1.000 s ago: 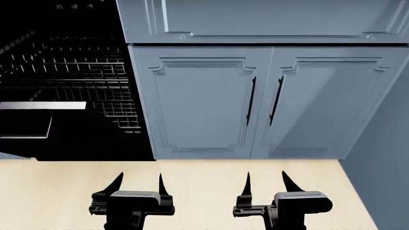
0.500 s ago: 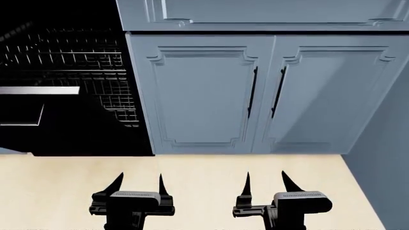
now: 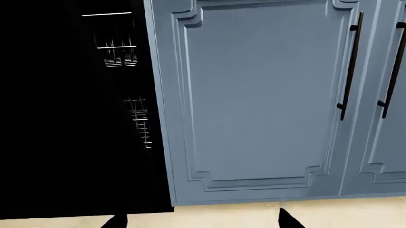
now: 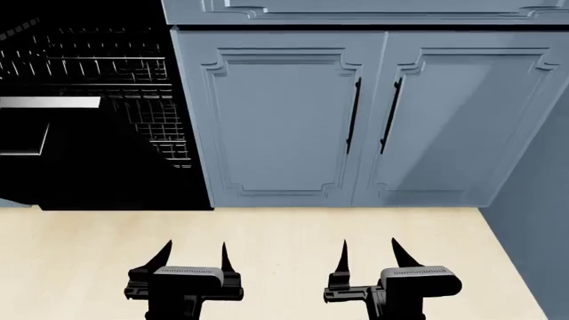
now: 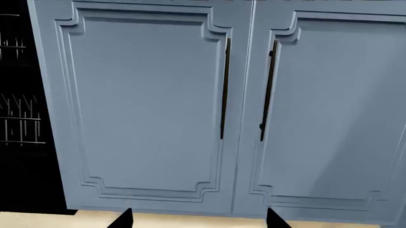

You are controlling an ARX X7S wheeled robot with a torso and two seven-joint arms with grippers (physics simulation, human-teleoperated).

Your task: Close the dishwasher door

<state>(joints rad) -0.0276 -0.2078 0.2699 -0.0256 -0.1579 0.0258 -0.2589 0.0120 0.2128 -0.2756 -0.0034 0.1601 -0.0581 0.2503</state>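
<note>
While both arms hang low over the matte, pale beige floor [image 4: 294, 233], the left gripper [image 4: 194, 255] and the right gripper [image 4: 369, 253] each show two black, thorn-shaped fingers spread wide with nothing between them. Past the floor edge stands a pair of blue-grey cabinet doors [image 4: 284, 120], each a flat panel framed by stepped moulding with notched corners, with thin black bar handles [image 4: 356, 115] set upright either side of the centre seam. Left of the cabinets, the dishwasher door [image 4: 80, 167] stands tilted and partly open, a glossy black slab with a bright silver strip [image 4: 49, 103] along its top edge. Behind it, fine wire racks [image 4: 106, 67] form a silvery grid in the dark cavity. In the left wrist view only slivers of rack [image 3: 136, 121] glint beside the cabinet edge.
</note>
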